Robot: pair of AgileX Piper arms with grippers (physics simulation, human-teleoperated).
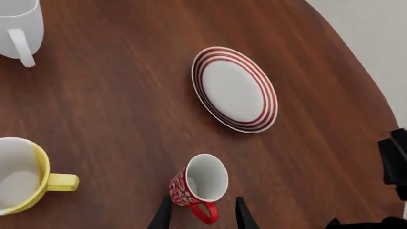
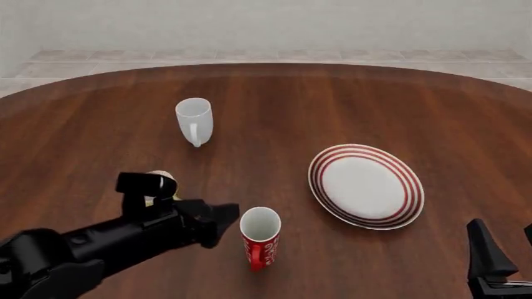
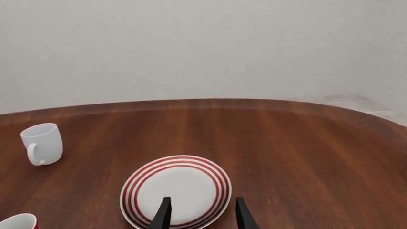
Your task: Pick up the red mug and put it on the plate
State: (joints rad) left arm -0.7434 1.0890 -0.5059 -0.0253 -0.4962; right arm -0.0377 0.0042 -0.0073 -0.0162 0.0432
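the red mug (image 2: 260,238) stands upright on the desk (image 2: 332,99), near its front edge in the front view, at about 8 o'clock from the plate (image 2: 365,185) and apart from it. its white inside faces up, and its handle (image 1: 205,212) shows in the left wrist view, lying between the two dark fingertips (image 1: 163,214) there.

the left end effector (image 2: 223,219) sits just at 9 o'clock of the mug in the front view, its fingers spread apart with the mug's handle side in the gap. no finger can be seen pressing on the mug; whether one touches the handle cannot be told.

the plate lies flat on the desk with nothing on it, at about 2 o'clock from the mug.

the right end effector (image 2: 509,249) is low at the front view's 5 o'clock corner, well apart from the mug. its fingers stand spread with nothing between them, and in the right wrist view the tips (image 3: 162,213) hang over the near rim of the plate.

a white mug (image 2: 194,120) stands upright towards the far side of the desk, at about 11 o'clock from the red mug. a yellow mug (image 1: 22,174) stands at 9 o'clock from the red mug, mostly hidden behind the left arm (image 2: 91,246) in the front view.
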